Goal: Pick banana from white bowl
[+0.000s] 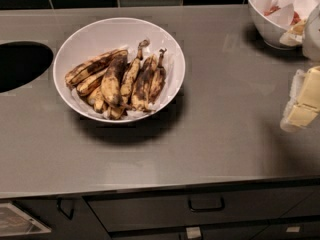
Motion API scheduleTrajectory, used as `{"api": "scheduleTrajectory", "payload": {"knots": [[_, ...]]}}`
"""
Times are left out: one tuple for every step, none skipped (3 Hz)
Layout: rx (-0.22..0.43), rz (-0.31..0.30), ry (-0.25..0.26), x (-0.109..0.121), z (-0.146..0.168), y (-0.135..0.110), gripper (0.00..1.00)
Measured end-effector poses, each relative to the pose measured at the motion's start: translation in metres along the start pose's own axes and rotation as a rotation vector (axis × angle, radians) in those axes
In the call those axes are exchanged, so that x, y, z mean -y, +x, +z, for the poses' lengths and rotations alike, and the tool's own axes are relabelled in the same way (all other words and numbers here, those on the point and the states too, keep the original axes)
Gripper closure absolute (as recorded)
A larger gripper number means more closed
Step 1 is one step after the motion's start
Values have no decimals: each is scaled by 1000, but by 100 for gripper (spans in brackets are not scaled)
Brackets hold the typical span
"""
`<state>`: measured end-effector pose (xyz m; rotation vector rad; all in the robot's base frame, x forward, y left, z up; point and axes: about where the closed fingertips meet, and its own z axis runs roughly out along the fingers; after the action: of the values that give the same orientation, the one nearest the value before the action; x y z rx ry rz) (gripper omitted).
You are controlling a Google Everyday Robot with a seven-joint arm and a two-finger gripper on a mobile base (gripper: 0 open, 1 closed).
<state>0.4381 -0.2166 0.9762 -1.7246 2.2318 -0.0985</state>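
Note:
The wide, shallow white bowl (75, 44) sits on the grey counter, left of centre. It holds several overripe bananas (120, 79), yellow with heavy brown and black spots, lying side by side with their stems pointing to the back right. My gripper (303, 103) shows at the right edge as pale yellow and white parts, above the counter and well to the right of the bowl. It touches neither the bowl nor the bananas, and I see nothing in it.
A deeper white bowl (265, 14) with red bits and white paper stands at the back right, just behind the gripper. A dark round opening (20, 64) is cut into the counter at the left. Drawers with a handle (206, 204) lie below the counter's front edge.

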Motion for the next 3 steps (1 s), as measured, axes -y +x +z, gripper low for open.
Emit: {"api": "scheduleTrajectory", "payload": {"knots": [[0,0,0,0,0,0,0],[64,-119,-30,5,16,-37,0],[137,-294,-82,6,32,-88,0]]}}
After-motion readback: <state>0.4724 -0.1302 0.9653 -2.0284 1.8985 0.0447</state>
